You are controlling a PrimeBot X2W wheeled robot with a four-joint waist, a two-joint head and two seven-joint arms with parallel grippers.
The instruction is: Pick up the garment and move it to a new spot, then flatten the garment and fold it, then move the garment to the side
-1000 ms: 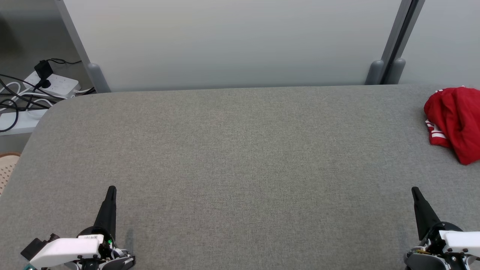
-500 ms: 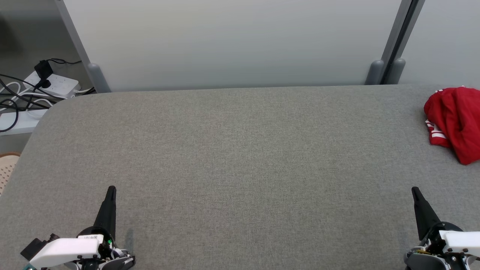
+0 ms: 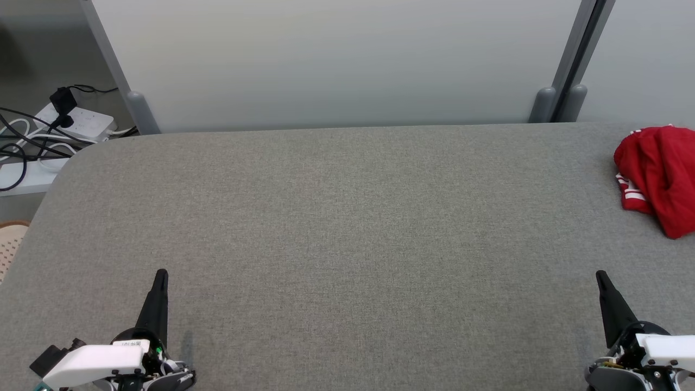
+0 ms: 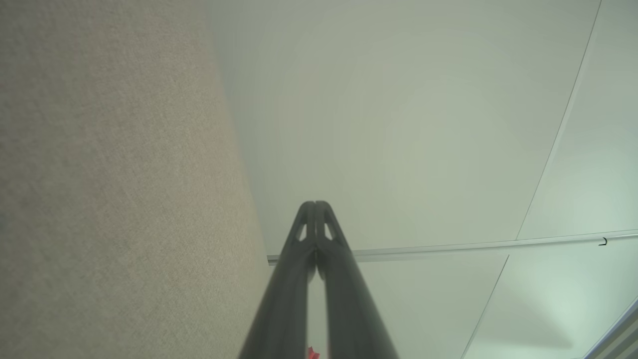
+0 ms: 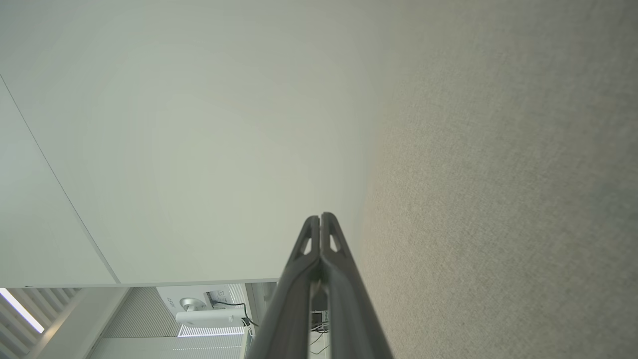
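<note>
The red garment (image 3: 659, 176) runs off the head view's right edge, its shape untellable.

The left gripper (image 4: 315, 205) rises from the bottom middle of the frame, its two dark fingers pressed together at the tips. The grey fabric surface (image 4: 114, 189) fills the left side. On the right is a pale wall (image 4: 398, 124), and a thin rail (image 4: 473, 246) crosses it low down. A tiny red speck (image 4: 312, 353) shows at the bottom edge.
</note>
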